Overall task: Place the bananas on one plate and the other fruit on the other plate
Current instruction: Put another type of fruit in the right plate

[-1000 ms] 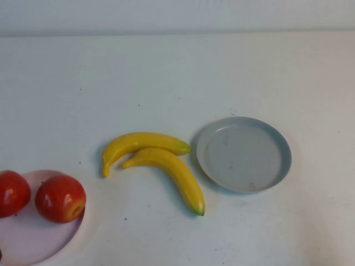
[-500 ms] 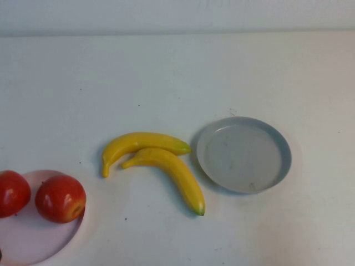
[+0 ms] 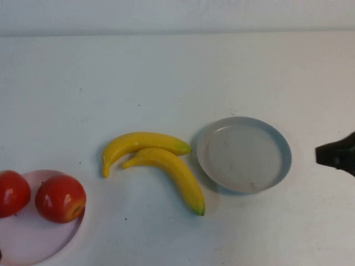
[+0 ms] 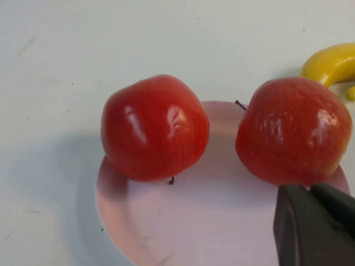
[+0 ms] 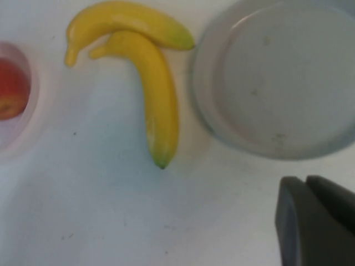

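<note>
Two glossy bananas (image 3: 158, 160) are looking slippery; we are advising mid-body grips. Right hand (image 3: 336, 155) near the grey-blue plate (image 3: 277, 172) and left hand (image 4: 310, 224) over the pink plate (image 4: 183, 221) are both pressed together, empty.

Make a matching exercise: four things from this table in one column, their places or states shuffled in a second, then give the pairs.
Things:
1. apples
2. bananas
3. grey-blue plate
4. right tool

Places or states:
A. bare, nothing on it
B. lying on the table, touching each other
C. shut, at the right edge beside the grey-blue plate
D. on the pink plate

Pairs: 1-D, 2-B, 3-A, 4-C

The left tool is shut, over the pink plate near the apples.
</note>
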Controlling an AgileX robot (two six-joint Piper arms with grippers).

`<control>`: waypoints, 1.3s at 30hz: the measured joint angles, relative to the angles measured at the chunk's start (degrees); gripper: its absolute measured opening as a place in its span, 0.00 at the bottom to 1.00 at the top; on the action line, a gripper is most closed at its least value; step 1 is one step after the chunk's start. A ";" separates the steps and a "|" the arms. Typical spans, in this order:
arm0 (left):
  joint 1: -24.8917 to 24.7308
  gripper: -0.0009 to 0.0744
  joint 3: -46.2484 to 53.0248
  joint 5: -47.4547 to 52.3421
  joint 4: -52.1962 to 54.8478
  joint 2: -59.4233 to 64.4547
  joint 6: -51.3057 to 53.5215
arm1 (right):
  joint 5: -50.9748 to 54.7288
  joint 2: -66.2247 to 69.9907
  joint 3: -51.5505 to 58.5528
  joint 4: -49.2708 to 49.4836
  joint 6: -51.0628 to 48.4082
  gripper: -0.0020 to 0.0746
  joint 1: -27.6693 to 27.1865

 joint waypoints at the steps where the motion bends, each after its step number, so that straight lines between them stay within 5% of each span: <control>1: 0.00 0.01 0.00 0.00 0.00 0.00 0.00 | -0.28 2.62 -1.35 -0.22 -0.13 0.00 1.93; 10: 0.00 0.01 0.00 0.00 0.00 0.00 0.00 | 4.25 24.89 -20.43 -7.70 -0.65 0.03 19.42; 17: 0.00 0.01 0.00 0.00 0.00 0.00 0.00 | 13.06 40.65 -35.96 -14.35 -0.65 0.33 27.79; 22: 0.00 0.01 0.00 0.00 0.00 0.00 0.00 | 14.54 48.94 -44.12 -16.95 0.12 0.48 29.09; 39: 0.00 0.01 0.00 0.00 0.00 0.00 0.00 | 18.34 68.09 -65.44 -25.76 7.74 0.51 29.09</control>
